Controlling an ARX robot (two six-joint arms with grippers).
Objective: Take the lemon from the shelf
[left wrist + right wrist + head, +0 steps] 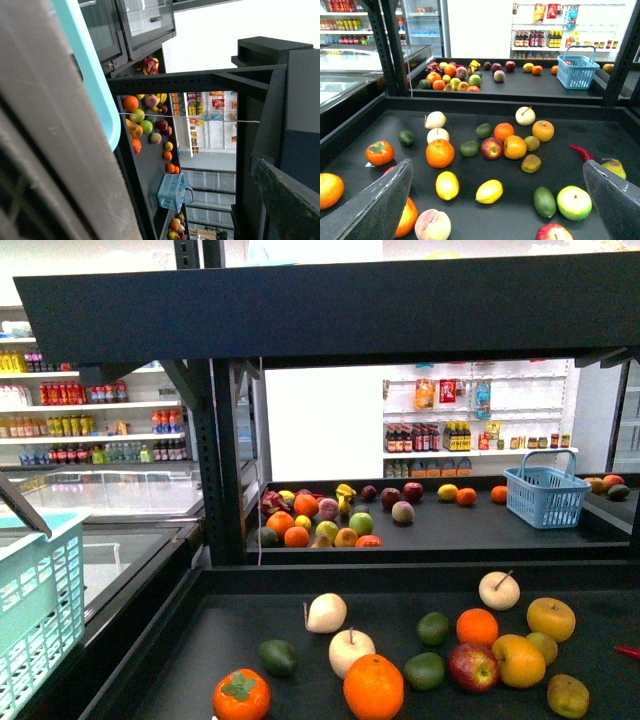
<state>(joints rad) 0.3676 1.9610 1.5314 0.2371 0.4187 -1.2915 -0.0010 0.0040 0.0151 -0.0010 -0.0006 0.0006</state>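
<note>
The lemon [489,191], bright yellow with a small nub end, lies on the black shelf deck [560,160] in the right wrist view. A second yellow oval fruit [447,185] lies just beside it. My right gripper [497,210] hangs open over this spot, its grey fingers [380,205] wide apart on either side of both fruits and touching neither. In the left wrist view my left gripper [170,200] is closed on a turquoise basket, with a pale finger [50,150] filling one side. Only part of my left gripper appears in the front view, and the lemon lies below that view's lower edge.
Around the lemon lie an orange [440,153], a peach [433,225], a dark avocado [544,201], a green apple [574,202] and a red chili [581,152]. A blue basket [546,496] stands on the farther deck. A turquoise basket [35,610] is at the left by the freezer.
</note>
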